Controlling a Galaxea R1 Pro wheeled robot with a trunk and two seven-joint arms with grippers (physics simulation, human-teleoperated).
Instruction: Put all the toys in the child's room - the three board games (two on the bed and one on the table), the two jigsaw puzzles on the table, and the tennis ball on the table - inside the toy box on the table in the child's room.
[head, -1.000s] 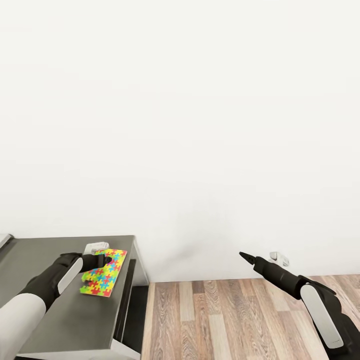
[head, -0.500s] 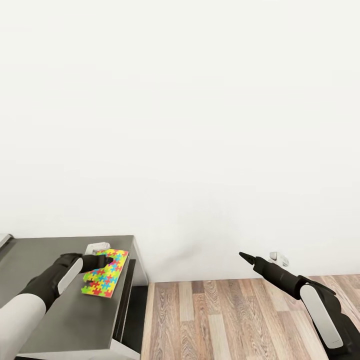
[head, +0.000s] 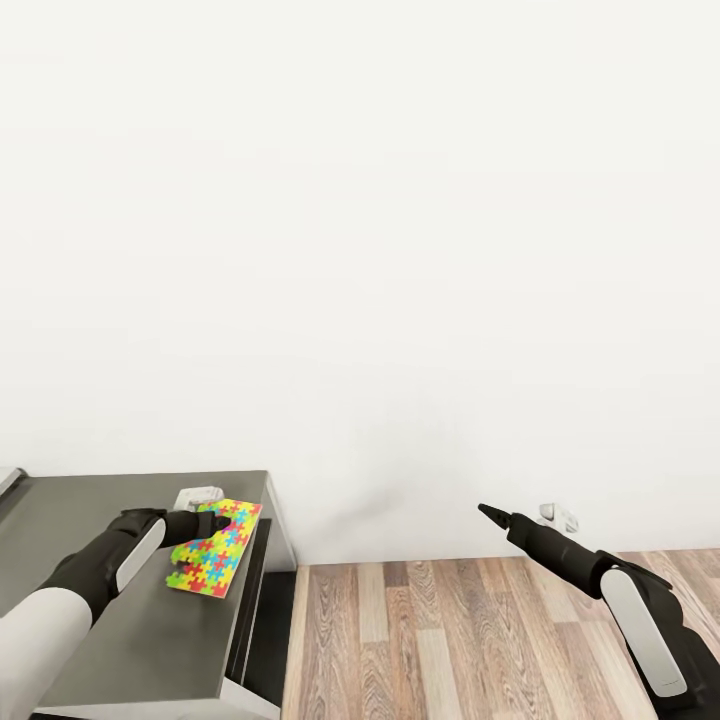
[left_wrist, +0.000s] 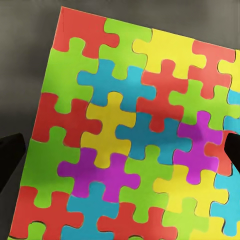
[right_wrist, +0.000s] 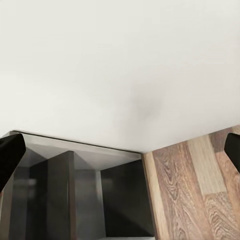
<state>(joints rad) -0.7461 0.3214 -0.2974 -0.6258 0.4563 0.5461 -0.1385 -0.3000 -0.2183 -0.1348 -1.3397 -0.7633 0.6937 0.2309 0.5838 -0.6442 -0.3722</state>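
The jigsaw puzzle (head: 215, 547) lies flat on the dark grey desk (head: 90, 600), near its right edge and back corner, with bare desktop toward the robot. Right of the desk, wood floor (head: 450, 640) runs open to the white wall (head: 400, 250). The left gripper (head: 218, 521) sits over the puzzle's far end; from its wrist camera the two dark fingertips (left_wrist: 10, 155) stand wide apart across the bright interlocking pieces (left_wrist: 130, 135). A small white object (head: 197, 496) behind the puzzle is partly hidden. The right gripper (head: 485, 512) hangs over the floor, fingers spread, empty
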